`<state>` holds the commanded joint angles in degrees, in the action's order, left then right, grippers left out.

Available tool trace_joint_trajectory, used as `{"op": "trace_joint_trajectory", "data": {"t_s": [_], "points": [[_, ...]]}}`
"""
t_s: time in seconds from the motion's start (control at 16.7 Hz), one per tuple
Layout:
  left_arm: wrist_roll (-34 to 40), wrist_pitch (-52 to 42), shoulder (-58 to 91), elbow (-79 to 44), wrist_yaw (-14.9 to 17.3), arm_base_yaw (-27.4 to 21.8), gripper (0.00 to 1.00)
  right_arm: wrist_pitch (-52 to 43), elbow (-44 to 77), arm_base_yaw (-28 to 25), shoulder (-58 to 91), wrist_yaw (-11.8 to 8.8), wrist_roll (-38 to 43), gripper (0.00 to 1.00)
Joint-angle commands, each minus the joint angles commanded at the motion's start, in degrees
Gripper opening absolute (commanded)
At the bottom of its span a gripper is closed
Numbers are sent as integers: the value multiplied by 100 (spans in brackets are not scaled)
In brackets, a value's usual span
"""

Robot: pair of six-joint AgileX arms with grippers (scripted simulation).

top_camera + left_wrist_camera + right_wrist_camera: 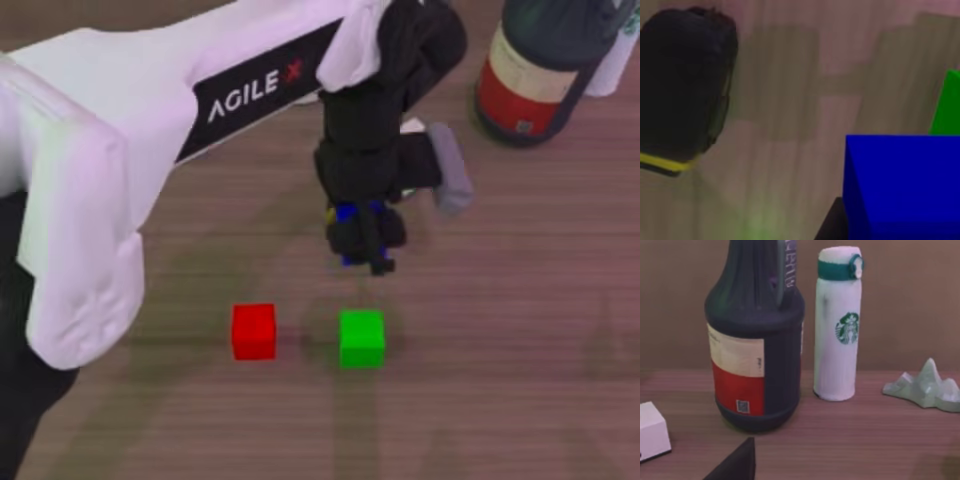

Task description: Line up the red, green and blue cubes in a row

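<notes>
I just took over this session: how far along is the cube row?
Red cube and green cube already sit side by side on the table. The left gripper holds the blue cube above the table, behind the green one. Left: set blue down in line with them. The right arm is out of the top view.

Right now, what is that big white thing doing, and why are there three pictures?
The white thing is a robot arm, my left one. One camera looks down from above; one rides on each wrist. From above, my left gripper holds the blue cube, behind the red cube and green cube, which sit side by side, apart, on the wooden table. The left wrist camera shows that blue cube close up. The right wrist camera sees a dark bottle, a white flask and a small grey mountain-shaped thing.
</notes>
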<state>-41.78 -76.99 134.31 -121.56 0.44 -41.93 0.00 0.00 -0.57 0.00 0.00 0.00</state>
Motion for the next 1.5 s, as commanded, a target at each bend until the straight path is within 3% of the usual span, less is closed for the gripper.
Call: {"op": "trace_joint_trajectory", "data": {"t_s": [0.18,0.3,0.66,1.02,1.32,1.5], "points": [[257,-355,408,-792,-9,-782,0,0,0,0,0,0,0,100],[349,-464,529,-1020,-16,-1009,0,0,0,0,0,0,0,100],[347,-361,516,-931,-9,-1015,0,0,0,0,0,0,0,100],[370,859,657,145,-13,-1028,0,0,0,0,0,0,0,100],[365,990,693,269,-15,-1039,0,0,0,0,0,0,0,100],[365,990,693,269,-15,-1039,23,0,0,0,0,0,0,100]]}}
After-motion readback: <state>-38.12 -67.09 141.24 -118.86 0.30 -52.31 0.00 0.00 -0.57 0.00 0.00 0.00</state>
